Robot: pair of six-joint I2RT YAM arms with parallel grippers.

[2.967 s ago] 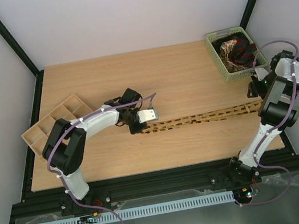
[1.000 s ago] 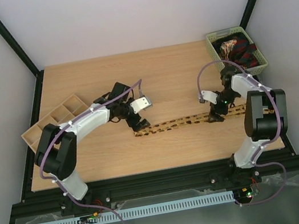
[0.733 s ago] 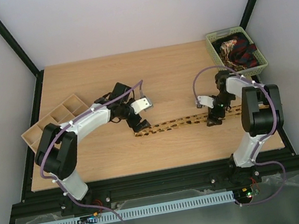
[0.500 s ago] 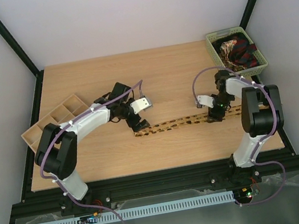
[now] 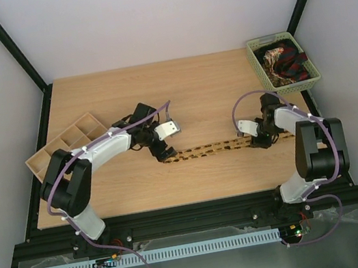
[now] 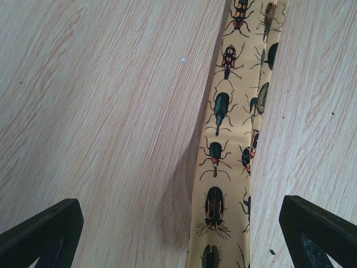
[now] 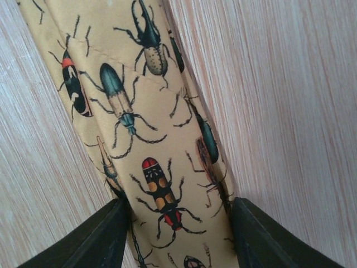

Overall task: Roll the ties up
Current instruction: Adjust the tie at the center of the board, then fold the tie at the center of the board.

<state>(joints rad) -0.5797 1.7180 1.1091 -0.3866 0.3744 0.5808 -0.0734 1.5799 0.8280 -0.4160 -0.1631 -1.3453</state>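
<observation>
Yellow bug tie (image 7: 139,139) flat on wood table (image 5: 212,86). My right claw (image 7: 179,237) half shut around it, cannot tell if gripped. My left claw (image 6: 178,237) wide, empty. Pinch snug, roll straight.

A yellow beetle-print tie (image 5: 209,149), a green basket (image 5: 256,69) and a divided wooden tray (image 5: 37,164) lie on the wooden table (image 5: 213,90).

Left arm (image 5: 102,149) arcs out from its base to the left end of the tie (image 5: 209,148). Left gripper (image 5: 162,151) points down over that end, jaws wide, straddling it, clear of both edges. Right arm (image 5: 311,138) folded tight. Right gripper (image 5: 261,140) is down on the tie's right part, fingers (image 7: 106,234) pressing both edges.
</observation>
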